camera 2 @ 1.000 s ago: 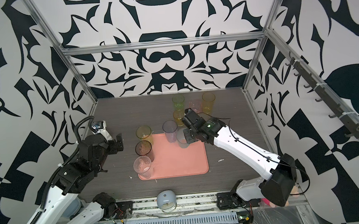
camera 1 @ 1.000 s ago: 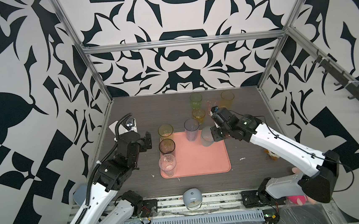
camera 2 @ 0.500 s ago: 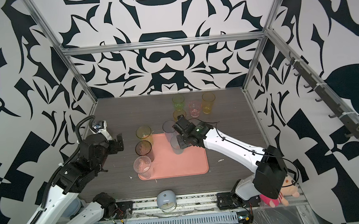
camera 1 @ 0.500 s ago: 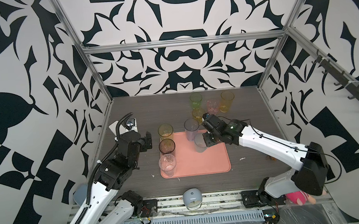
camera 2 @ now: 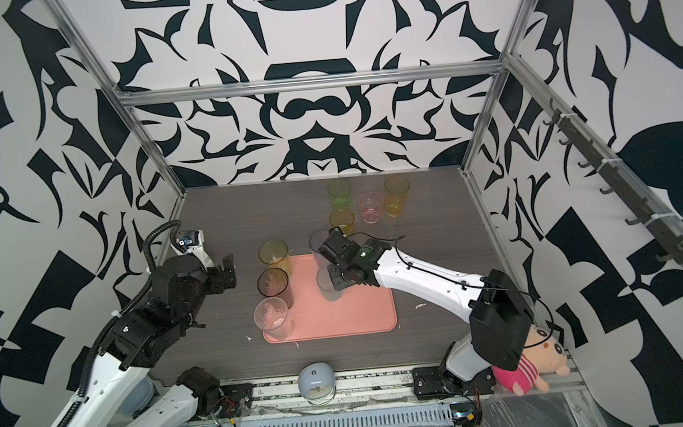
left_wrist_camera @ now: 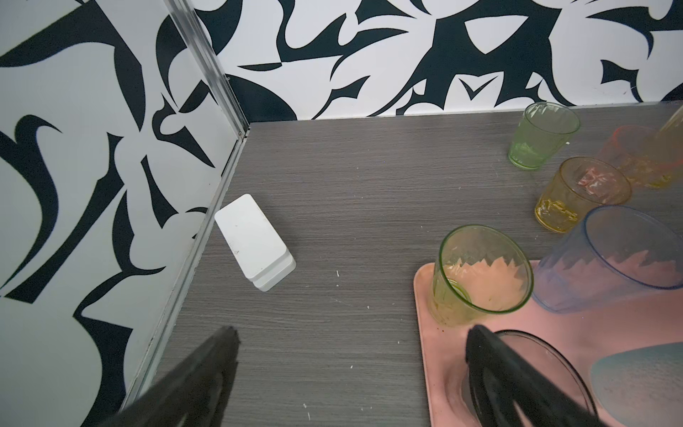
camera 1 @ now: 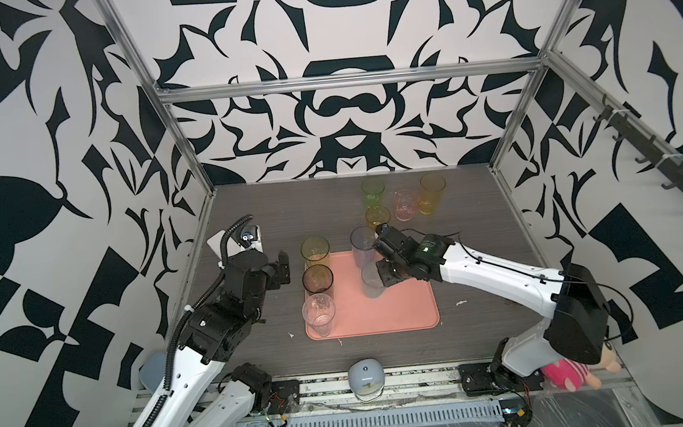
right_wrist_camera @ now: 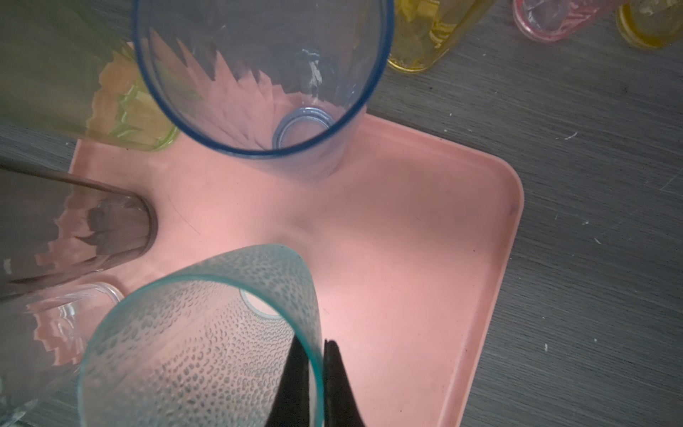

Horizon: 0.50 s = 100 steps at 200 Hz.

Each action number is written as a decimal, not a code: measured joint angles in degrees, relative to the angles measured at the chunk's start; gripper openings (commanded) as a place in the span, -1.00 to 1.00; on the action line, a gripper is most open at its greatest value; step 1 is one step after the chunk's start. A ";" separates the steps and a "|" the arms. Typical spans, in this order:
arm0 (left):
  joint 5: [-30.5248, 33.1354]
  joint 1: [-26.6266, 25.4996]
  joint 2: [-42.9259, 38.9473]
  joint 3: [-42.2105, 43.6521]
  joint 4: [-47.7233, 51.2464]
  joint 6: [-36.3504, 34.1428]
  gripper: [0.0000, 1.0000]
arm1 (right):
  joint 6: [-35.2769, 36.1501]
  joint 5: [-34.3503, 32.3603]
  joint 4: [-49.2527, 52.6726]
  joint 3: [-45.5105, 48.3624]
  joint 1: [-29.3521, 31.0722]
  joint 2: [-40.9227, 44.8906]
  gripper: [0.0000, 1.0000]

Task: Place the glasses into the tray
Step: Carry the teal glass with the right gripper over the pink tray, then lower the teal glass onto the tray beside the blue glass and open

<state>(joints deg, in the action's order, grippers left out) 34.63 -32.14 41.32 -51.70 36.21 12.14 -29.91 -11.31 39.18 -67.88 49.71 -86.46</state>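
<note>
Four glasses in the tray: a yellow-green glass [camera 1: 315, 252], a smoky grey glass [camera 1: 318, 279] and a clear glass [camera 1: 318, 314] stand in a row along the left edge of the tray [camera 1: 401, 310]; a blue glass [camera 1: 362, 244] stands at the middle of its far edge
Held glass: a teal tumbler [right_wrist_camera: 203, 332] with a dimpled wall, over the bare middle of the tray, just in front of the blue glass; whether its base touches the tray cannot be told
Grip: the right gripper [right_wrist_camera: 314, 345] is pinched on the teal tumbler's rim, one finger inside the wall and one outside
Axis: the tumbler hangs mouth up, long axis about upright, straight below the jaws; the next move looks like a plain lowering and release, so its gaps to the blue and smoky grey glasses matter most
Other arm: the left gripper [left_wrist_camera: 351, 332] is spread wide and holds nothing, hovering over the table [camera 1: 289, 210] left of the tray
Outside the tray: a green glass [camera 1: 372, 191], an amber glass [camera 1: 377, 216], a pink glass [camera 1: 406, 205] and a yellow glass [camera 1: 432, 193], clustered behind the tray; the right arm is nearer to them
Change over the last second: the right gripper has carried the tumbler from the tray's far right part leftwards and forwards to its middle; the left arm has hardly stirred; the other glasses have stayed put
</note>
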 measured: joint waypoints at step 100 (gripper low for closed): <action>-0.20 0.00 0.11 0.00 0.00 0.00 0.99 | -0.57 1.90 -2.05 0.02 0.24 -3.61 -1.00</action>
<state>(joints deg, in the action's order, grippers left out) 34.44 -32.14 41.43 -51.70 36.21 12.14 -30.48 -9.41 37.12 -67.85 49.95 -90.06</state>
